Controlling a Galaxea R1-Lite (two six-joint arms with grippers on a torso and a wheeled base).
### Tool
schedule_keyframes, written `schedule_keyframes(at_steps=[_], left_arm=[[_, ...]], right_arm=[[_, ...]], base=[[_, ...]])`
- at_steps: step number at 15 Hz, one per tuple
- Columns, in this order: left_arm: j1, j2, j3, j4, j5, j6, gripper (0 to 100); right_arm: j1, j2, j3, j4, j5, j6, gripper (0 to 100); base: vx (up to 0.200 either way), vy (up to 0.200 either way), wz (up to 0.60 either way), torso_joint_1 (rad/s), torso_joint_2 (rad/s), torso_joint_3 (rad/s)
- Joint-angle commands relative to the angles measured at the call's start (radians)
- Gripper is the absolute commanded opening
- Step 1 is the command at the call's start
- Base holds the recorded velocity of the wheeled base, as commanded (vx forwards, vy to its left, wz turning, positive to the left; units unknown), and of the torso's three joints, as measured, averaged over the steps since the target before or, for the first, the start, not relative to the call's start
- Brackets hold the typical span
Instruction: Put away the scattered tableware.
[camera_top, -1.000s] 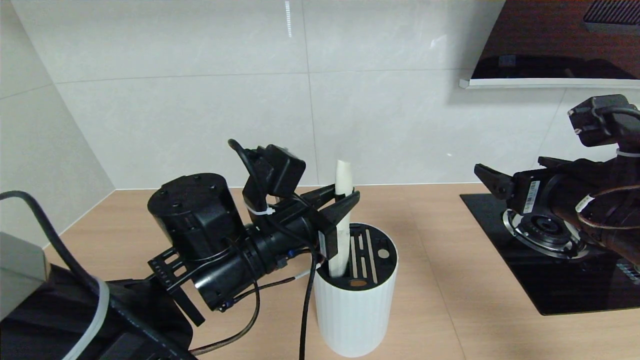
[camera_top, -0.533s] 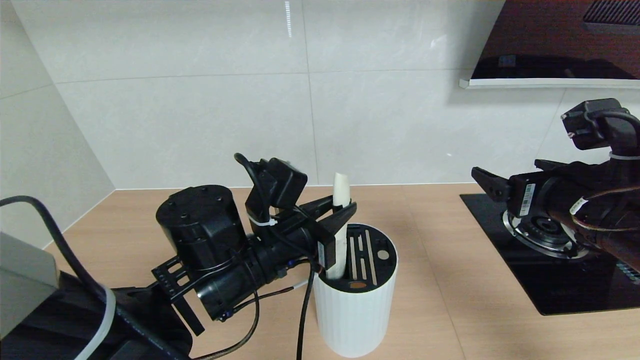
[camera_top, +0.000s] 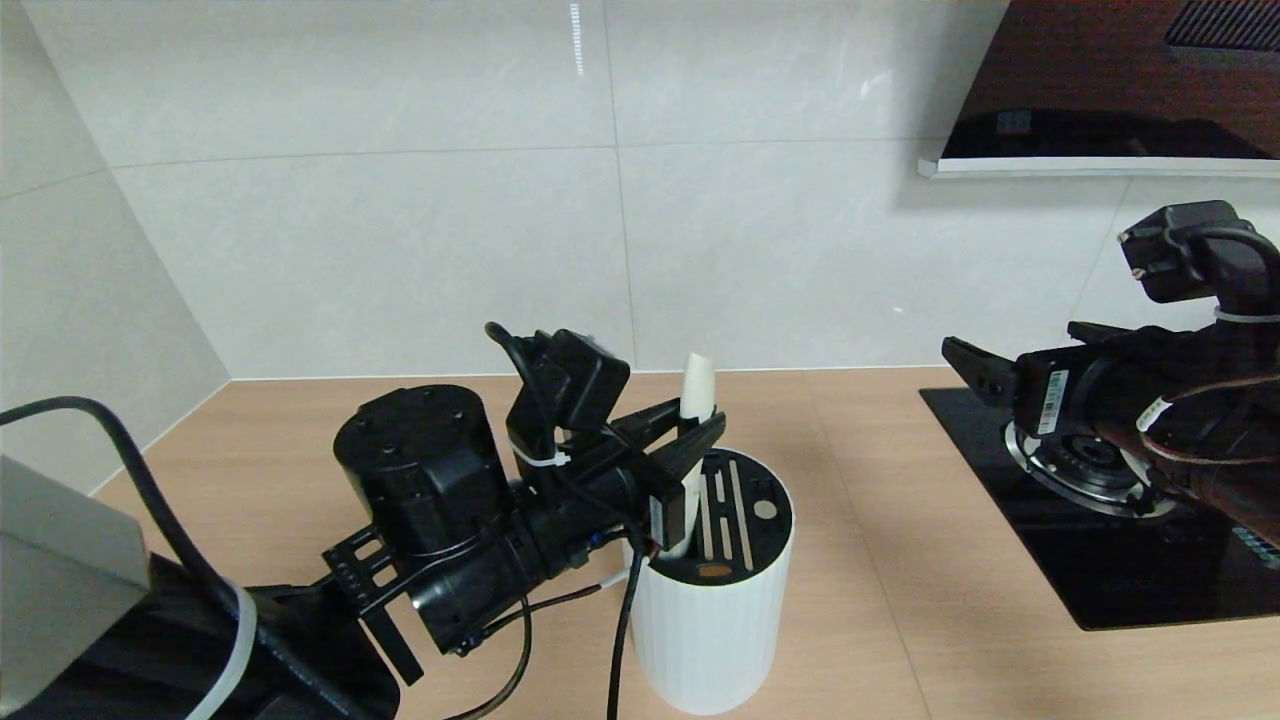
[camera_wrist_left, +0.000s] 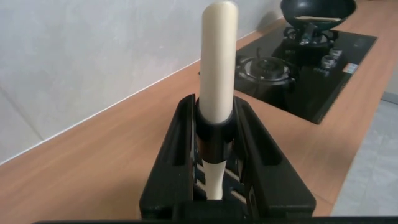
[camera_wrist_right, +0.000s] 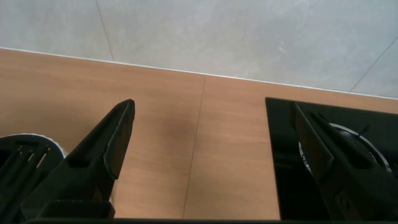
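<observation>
A white ribbed holder (camera_top: 712, 620) with a black slotted top stands on the wooden counter in the head view. A utensil with a cream handle (camera_top: 695, 398) stands upright in one of its slots. My left gripper (camera_top: 685, 432) is shut on that cream handle (camera_wrist_left: 217, 74) just above the holder's top. The utensil's lower end is hidden inside the slot. My right gripper (camera_top: 1020, 355) hangs open above the counter near the stove's left edge, with nothing between its fingers (camera_wrist_right: 102, 155). A part of the holder's top (camera_wrist_right: 25, 158) shows in the right wrist view.
A black cooktop (camera_top: 1110, 520) with a burner (camera_top: 1085, 460) lies at the right, under the range hood (camera_top: 1110, 90). A pan (camera_wrist_left: 317, 9) sits on its far burner. The tiled wall closes the back. Bare counter (camera_top: 880, 560) lies between the holder and the cooktop.
My left gripper has moved down with the cream-handled utensil, which now sits deeper in the holder's slot. The right arm has shifted only slightly.
</observation>
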Motion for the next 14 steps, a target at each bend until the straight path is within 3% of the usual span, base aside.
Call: schedule_keyframes(at_steps=[1,3,6,9,14], left_arm=[[-0.004,0.014,0.006,0.011,-0.001,-0.001,0],[-0.006,-0.001,0.001,0.005,0.001,-0.001,0],[-0.016,-0.052,-0.002,0.007,0.004,-0.047,0],[-0.016,-0.085,-0.009,0.013,0.004,-0.064,0],[-0.039,-0.139,-0.012,0.111,0.002,-0.145,0]], right_arm=[[0.0,0.001,-0.001,0.0,0.0,0.0,100],[0.0,0.001,-0.001,0.0,0.0,0.0,100],[0.002,0.004,-0.001,0.0,0.0,0.0,100],[0.002,0.004,-0.001,0.0,0.0,0.0,100],[0.002,0.004,-0.001,0.0,0.0,0.0,100]], base=[[0.0,0.0,0.0,0.0,0.0,0.0],[0.0,0.0,0.0,0.0,0.0,0.0],[0.0,0.0,0.0,0.0,0.0,0.0],[0.0,0.0,0.0,0.0,0.0,0.0],[0.0,0.0,0.0,0.0,0.0,0.0]])
